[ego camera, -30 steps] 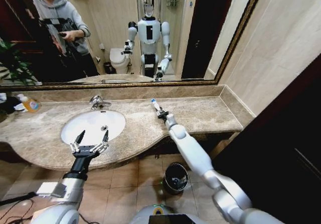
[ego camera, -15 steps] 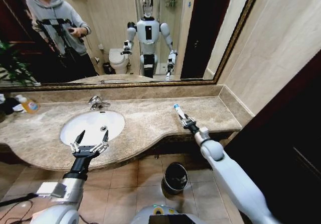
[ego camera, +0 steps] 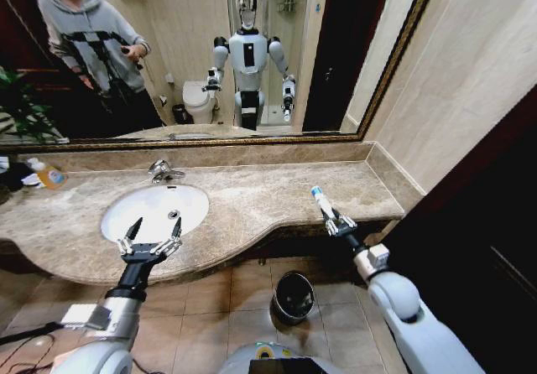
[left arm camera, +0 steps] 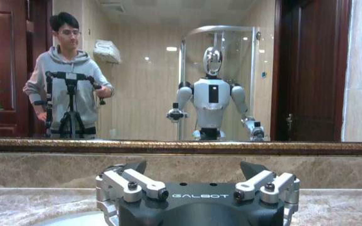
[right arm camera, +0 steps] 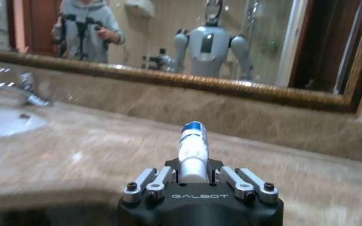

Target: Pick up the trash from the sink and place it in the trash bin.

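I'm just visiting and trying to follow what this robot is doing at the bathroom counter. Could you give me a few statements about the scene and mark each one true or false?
1. The right gripper holds a small white blue-capped bottle. True.
2. The left gripper has its jaws shut on a paper towel. False: its jaws are spread open and empty, over the front rim of the sink.
3. The trash bin stands on the floor below the counter edge. True.
4. The bottle is already inside the bin. False: it is in the right gripper, above the countertop.
5. The chrome faucet sits behind the basin, toward the mirror. True.
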Robot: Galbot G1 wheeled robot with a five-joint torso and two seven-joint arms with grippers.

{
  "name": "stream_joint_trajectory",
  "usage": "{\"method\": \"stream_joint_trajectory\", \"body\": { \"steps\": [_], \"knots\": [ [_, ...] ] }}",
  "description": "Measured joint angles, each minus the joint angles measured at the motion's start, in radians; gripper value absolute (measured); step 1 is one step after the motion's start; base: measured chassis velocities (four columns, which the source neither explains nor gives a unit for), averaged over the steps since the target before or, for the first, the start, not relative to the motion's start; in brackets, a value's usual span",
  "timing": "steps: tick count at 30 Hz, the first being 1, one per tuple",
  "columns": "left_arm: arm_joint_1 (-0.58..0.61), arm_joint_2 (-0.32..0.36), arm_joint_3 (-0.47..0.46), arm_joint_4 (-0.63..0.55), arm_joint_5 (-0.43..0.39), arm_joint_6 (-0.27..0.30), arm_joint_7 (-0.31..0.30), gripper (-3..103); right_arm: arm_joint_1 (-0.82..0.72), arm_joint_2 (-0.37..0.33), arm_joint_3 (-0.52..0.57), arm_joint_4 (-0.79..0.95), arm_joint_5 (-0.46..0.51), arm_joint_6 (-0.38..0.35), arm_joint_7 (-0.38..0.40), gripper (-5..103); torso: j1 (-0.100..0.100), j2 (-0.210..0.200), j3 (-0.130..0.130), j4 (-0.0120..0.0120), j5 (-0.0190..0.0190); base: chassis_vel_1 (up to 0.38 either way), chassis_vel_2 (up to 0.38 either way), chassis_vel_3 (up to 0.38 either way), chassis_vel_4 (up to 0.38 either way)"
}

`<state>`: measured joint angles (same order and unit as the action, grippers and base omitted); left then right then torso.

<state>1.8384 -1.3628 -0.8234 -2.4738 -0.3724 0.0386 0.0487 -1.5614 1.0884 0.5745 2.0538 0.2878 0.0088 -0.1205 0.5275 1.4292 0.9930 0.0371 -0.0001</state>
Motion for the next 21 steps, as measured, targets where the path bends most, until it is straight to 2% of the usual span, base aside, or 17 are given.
{"method": "stream_joint_trajectory", "body": {
  "steps": [4,11,17,20,21],
  "knots": [
    [0.0,0.0,0.0,0.0,0.0,0.0,0.0,100,-0.155,0.045,0.048,-0.023,-0.024,0.095,-0.045,27,0.0,0.0,0.0,-0.0005,0.0,0.0,0.0,0.0,0.0],
    [0.0,0.0,0.0,0.0,0.0,0.0,0.0,100,-0.251,0.081,0.055,-0.126,-0.051,0.193,-0.094,27,0.0,0.0,0.0,-0.0004,-0.0001,0.0,0.0,0.0,0.0],
    [0.0,0.0,0.0,0.0,0.0,0.0,0.0,100,-0.218,0.103,-0.012,-0.259,-0.144,0.198,-0.101,27,0.0,0.0,0.0,-0.0004,0.0002,0.0,0.0,0.0,0.0],
    [0.0,0.0,0.0,0.0,0.0,0.0,0.0,100,-0.149,0.105,-0.076,-0.351,-0.229,0.123,-0.119,27,0.0,0.0,0.0,-0.0003,0.0,0.0,0.0,0.0,0.0],
    [0.0,0.0,0.0,0.0,0.0,0.0,0.0,100,-0.149,0.105,-0.076,-0.351,-0.229,0.123,-0.119,27,0.0,0.0,0.0,-0.0003,0.0,0.0,0.0,0.0,0.0]
  ]
}}
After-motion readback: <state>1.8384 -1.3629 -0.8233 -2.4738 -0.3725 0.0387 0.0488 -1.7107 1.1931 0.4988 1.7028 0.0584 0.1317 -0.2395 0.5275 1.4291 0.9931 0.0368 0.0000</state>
